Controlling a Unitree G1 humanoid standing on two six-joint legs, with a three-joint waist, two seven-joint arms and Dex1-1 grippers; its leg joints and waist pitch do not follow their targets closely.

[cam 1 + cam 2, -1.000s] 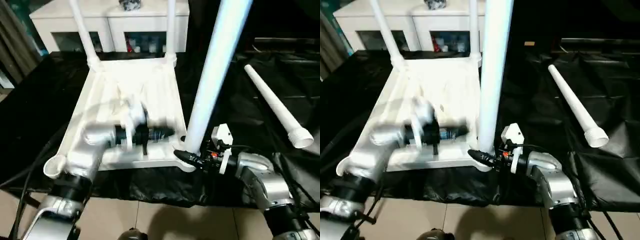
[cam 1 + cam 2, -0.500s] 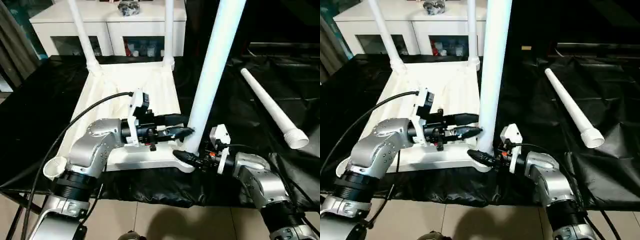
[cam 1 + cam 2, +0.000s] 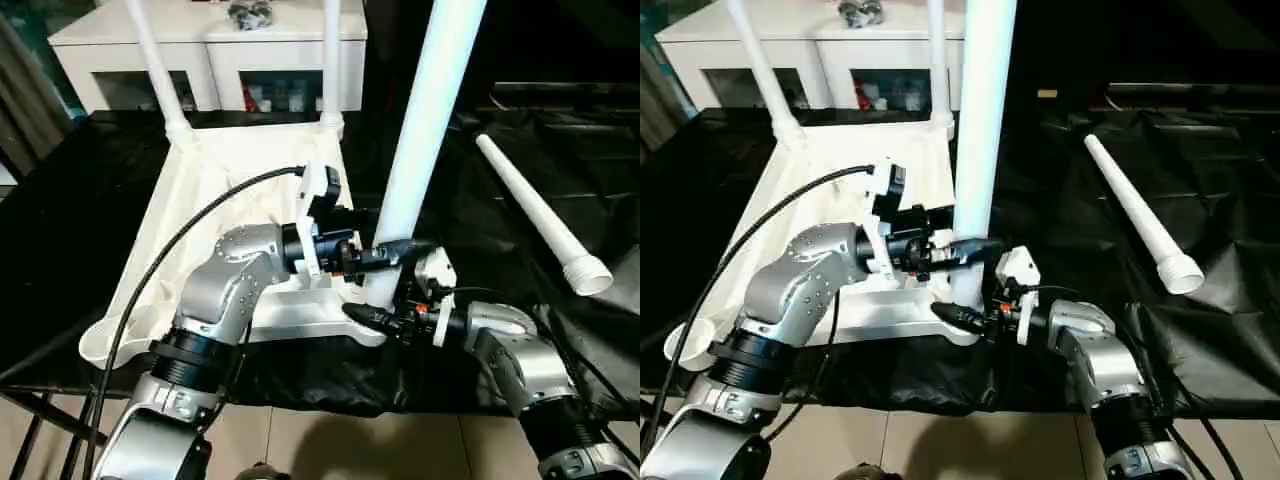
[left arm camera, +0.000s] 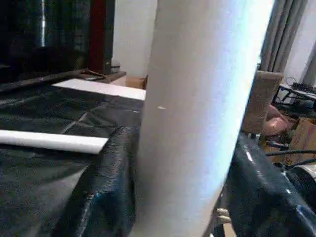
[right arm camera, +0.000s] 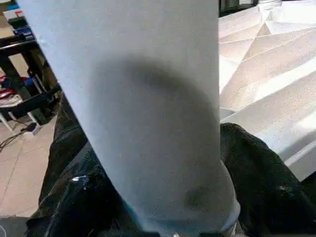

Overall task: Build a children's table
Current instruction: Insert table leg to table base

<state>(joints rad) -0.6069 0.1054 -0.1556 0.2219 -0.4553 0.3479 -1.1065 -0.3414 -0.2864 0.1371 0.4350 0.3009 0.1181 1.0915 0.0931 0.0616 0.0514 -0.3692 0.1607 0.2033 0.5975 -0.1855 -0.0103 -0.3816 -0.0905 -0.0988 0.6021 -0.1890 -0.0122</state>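
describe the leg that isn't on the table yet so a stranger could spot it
On the black cloth, look to the right of the upturned white top. A white leg lies flat there, alone, its flared end nearest the robot. The other three legs stand upright in the top's corners.

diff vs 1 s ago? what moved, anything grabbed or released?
The left gripper swept across the table top toward the robot's right and now sits astride the upright leg, fingers on both sides; whether it squeezes yet is unclear. Nothing was released. Unchanged: the right gripper holds that leg's base at the near corner socket, two far legs stand in their sockets, and the loose leg lies on the black cloth.
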